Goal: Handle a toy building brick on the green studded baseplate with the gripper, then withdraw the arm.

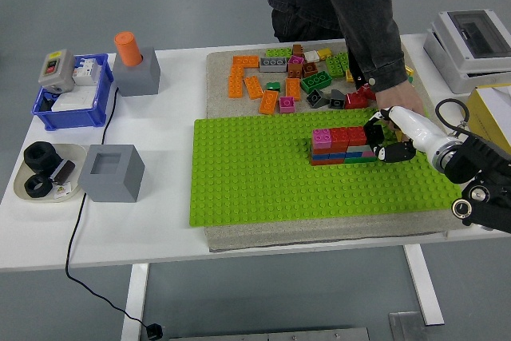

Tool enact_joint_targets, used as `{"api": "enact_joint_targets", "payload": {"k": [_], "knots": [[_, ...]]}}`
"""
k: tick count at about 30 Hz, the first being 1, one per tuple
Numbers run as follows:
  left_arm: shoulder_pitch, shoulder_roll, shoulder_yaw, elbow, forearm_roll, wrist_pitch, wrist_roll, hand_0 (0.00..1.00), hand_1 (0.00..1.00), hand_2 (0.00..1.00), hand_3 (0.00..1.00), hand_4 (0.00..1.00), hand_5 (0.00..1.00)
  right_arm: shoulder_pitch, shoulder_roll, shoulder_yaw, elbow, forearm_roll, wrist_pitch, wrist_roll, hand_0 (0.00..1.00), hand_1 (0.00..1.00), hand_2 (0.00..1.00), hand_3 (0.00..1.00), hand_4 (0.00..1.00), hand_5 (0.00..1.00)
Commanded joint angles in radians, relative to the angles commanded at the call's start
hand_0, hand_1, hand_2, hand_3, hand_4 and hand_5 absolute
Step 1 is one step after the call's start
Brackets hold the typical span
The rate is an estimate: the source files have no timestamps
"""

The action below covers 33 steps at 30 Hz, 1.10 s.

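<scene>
The green studded baseplate lies on a beige mat in the middle of the table. A low stack of bricks, pink and red on top with blue, green and brown below, stands on its right part. My right hand comes in from the right, and its fingers are curled around the right end of this stack. A person's hand reaches down from the far side and rests just behind my hand, touching or nearly touching it. My left arm is out of view.
Loose bricks lie on the mat behind the baseplate, partly hidden by the person's sleeve. At the left stand a grey block with an orange cylinder, a blue bin, a hollow grey block and a dish. A white box stands at the far right.
</scene>
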Motion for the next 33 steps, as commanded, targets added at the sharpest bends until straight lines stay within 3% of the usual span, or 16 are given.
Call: {"api": "enact_joint_targets", "payload": {"k": [33], "knots": [[0.0, -0.001, 0.009, 0.0, -0.008, -0.003, -0.002, 0.765, 0.71, 0.672, 0.762, 0.787, 0.548, 0.0, -0.001, -0.002, 0.005, 0.005, 0.001, 0.006, 0.819, 0.909, 0.921, 0.701, 0.671, 0.062]]}}
